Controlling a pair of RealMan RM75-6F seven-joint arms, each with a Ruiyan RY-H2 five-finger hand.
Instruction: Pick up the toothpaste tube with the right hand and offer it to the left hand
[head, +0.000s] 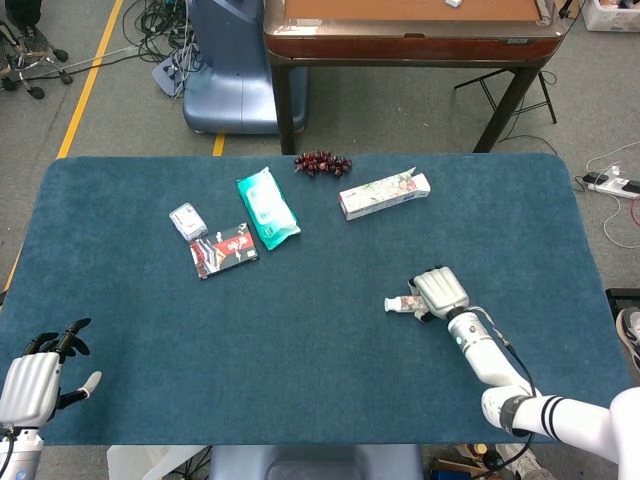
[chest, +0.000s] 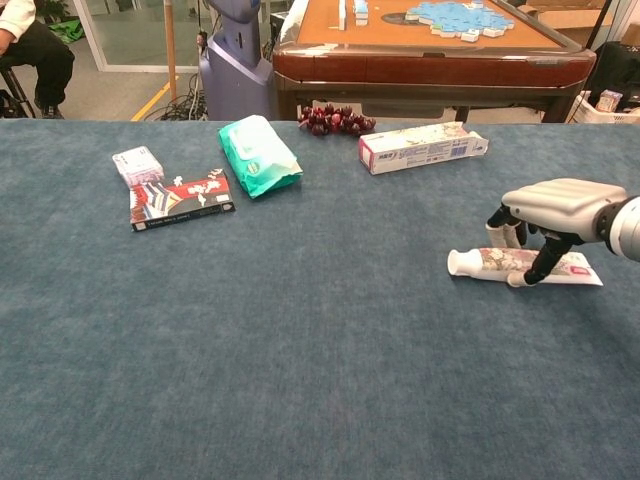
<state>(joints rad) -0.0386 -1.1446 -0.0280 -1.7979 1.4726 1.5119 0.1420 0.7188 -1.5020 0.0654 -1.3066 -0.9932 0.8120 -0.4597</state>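
Observation:
The toothpaste tube (head: 399, 303) (chest: 478, 262) lies flat on the blue table, cap pointing left, at the right side. My right hand (head: 441, 291) (chest: 562, 203) sits over its rear half, palm down. Its thumb presses the tube's near side and its fingers curl against the far side, so the tube is pinched while lying on the cloth. My left hand (head: 35, 378) hangs at the table's near left corner, fingers apart and holding nothing; only the head view shows it.
A toothpaste carton (head: 384, 194) (chest: 422, 147), a green wipes pack (head: 267, 207) (chest: 258, 154), grapes (head: 321, 162), a small white packet (head: 187, 220) and a red booklet (head: 223, 249) lie along the far half. A brown table (chest: 430, 55) stands behind.

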